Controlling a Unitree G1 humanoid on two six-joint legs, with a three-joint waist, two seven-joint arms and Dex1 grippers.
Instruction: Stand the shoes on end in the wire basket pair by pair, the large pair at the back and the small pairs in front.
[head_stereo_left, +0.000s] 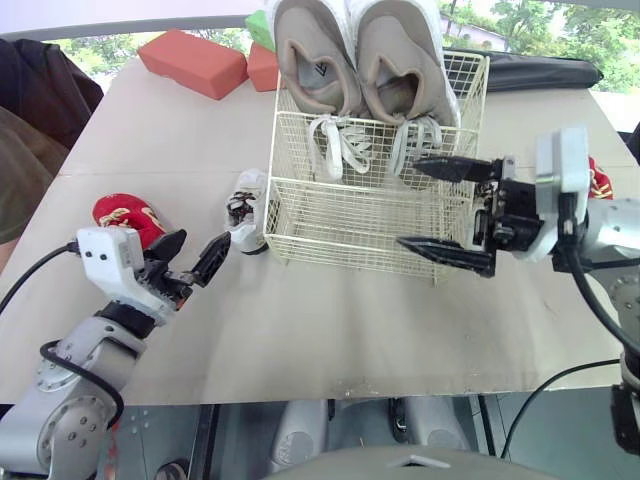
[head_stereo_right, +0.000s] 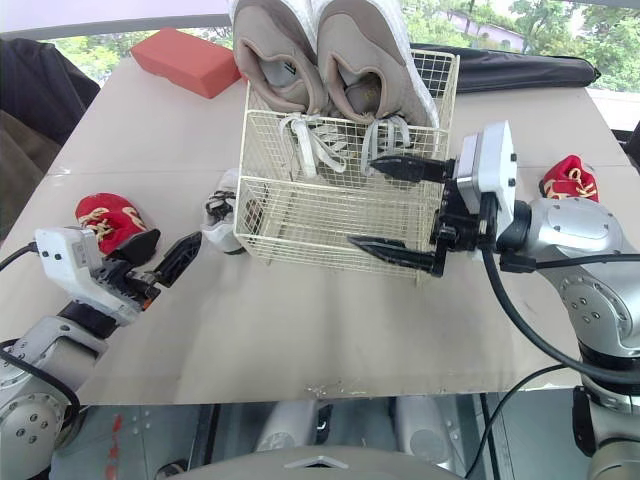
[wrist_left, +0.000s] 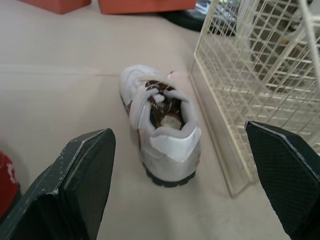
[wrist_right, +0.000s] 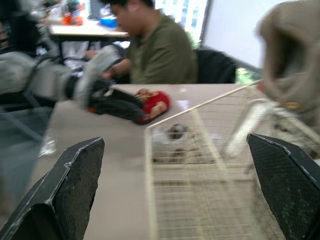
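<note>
A cream wire basket (head_stereo_left: 340, 215) stands mid-table. A large beige pair (head_stereo_left: 310, 60) (head_stereo_left: 400, 60) stands on end against its back wall. One small white shoe with brown trim (head_stereo_left: 246, 210) (wrist_left: 160, 130) lies on the table just left of the basket. A small red shoe (head_stereo_left: 128, 218) lies further left, and another red shoe (head_stereo_right: 570, 178) lies to the basket's right. My left gripper (head_stereo_left: 205, 238) is open and low, a short way in front of the white shoe. My right gripper (head_stereo_left: 409, 202) is open and empty against the basket's front right.
Orange-red blocks (head_stereo_left: 193, 62) and a green item (head_stereo_left: 260, 25) sit at the table's far left. A black bag (head_stereo_left: 540, 70) lies along the far right edge. A seated person (wrist_right: 160, 55) is beyond the table's left side. Bare tabletop (head_stereo_left: 330, 320) spreads in front of the basket.
</note>
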